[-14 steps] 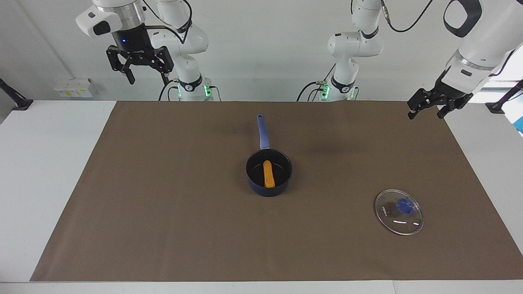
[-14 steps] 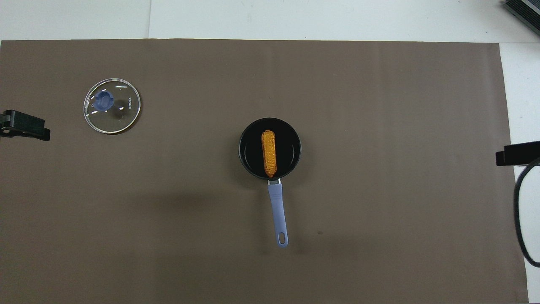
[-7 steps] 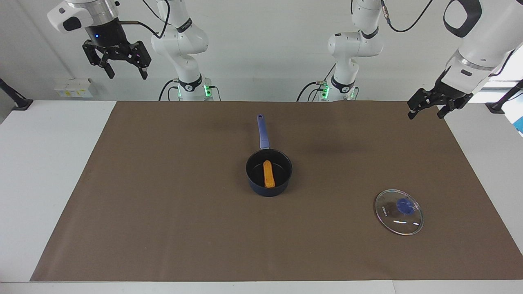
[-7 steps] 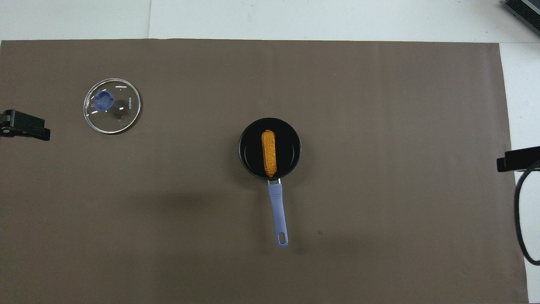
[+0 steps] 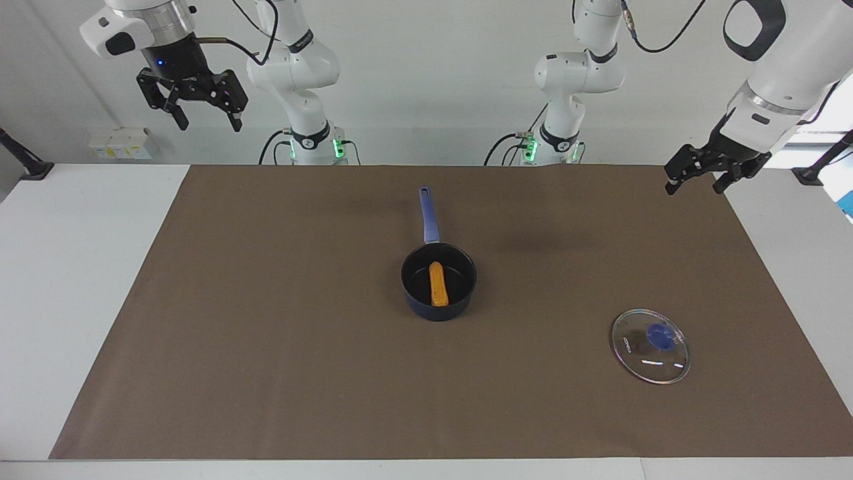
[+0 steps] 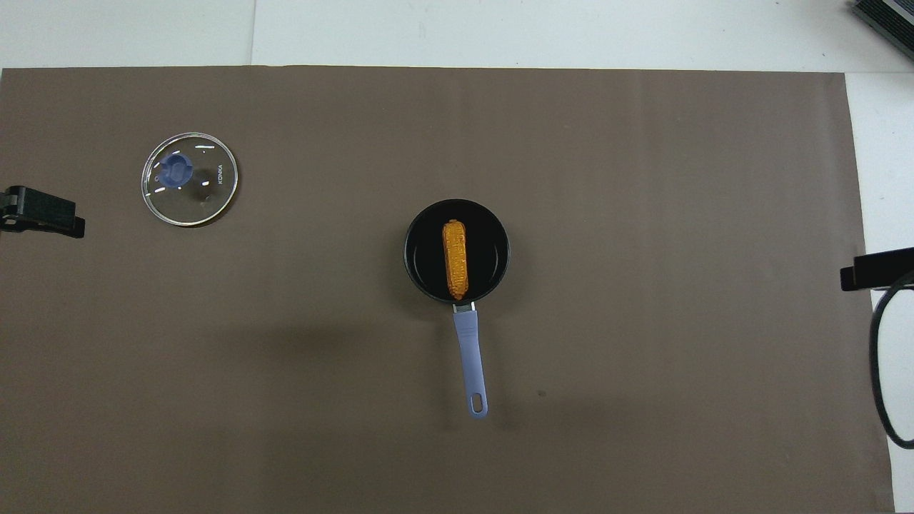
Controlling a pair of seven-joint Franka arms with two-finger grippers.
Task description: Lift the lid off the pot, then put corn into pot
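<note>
Your right end effector (image 5: 203, 115) and left end effector (image 5: 698, 179) hang raised at their desk (image 5: 80, 267) ends, fingers spread, empty. The corn (image 5: 438, 284) lies inside the pot (image 5: 438, 281) mid-desk. The lid (image 5: 650, 346) rests farther out, toward the left arm's end.

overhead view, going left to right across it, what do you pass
left gripper → lid → pot with the corn in it → right gripper

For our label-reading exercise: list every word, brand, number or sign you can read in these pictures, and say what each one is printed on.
"KONKA": printed on the glass of the lid, beside its blue knob.
The same print shows in the facing view, too small to read.
No readable text on the pot, the corn or the mat.
</note>
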